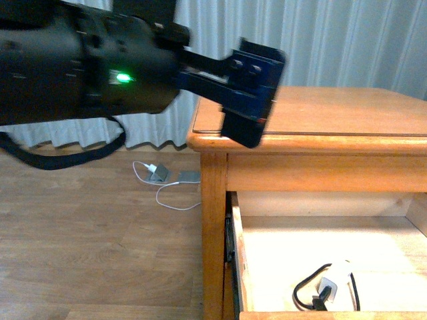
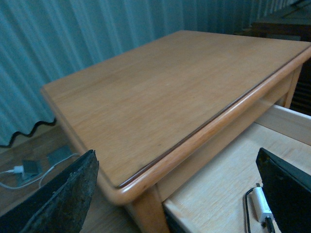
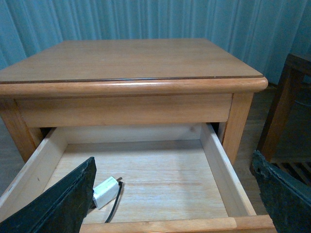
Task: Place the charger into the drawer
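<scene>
The drawer is pulled open under the wooden table top, its light wood interior showing. The charger, a small white block with a thin black cable, lies on the drawer floor near the front. My left gripper hangs open in the air over the table's front left corner, with nothing between its fingers. In the left wrist view that gripper spans the table corner, and the charger lies beside one finger. My right gripper is open above the drawer, with the charger near one finger.
The honey-coloured table top is bare. On the wood floor to the left lie a white plug with a white cable and flat grey devices. Pale curtains hang behind. Dark wooden furniture stands beside the table.
</scene>
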### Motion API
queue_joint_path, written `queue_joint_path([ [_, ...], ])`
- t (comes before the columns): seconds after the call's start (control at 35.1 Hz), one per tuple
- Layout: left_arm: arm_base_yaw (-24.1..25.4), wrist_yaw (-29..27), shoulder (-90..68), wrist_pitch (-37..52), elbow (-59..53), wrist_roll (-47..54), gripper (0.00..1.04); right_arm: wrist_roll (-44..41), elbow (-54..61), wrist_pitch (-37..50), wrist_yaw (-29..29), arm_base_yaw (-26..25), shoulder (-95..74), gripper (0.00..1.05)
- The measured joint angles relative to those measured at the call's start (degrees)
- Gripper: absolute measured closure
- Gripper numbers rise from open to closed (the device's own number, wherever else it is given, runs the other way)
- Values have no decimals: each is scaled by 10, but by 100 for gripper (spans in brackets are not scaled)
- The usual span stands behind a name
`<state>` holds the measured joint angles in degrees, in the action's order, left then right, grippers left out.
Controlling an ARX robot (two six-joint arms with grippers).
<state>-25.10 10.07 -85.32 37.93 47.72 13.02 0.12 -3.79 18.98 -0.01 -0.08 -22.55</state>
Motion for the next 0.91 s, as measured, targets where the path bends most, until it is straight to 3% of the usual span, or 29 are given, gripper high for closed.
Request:
queue_joint_path([
  [0.31, 133, 0, 291, -50, -200, -45, 6, 0, 0, 0, 0, 0, 0, 9],
  [0.71, 358, 46, 626, -273, -372, -176, 6, 0, 0, 0, 0, 0, 0, 9],
  [0.91, 370, 47, 632, -277, -378, -191, 7, 0, 0, 0, 0, 0, 0, 9],
])
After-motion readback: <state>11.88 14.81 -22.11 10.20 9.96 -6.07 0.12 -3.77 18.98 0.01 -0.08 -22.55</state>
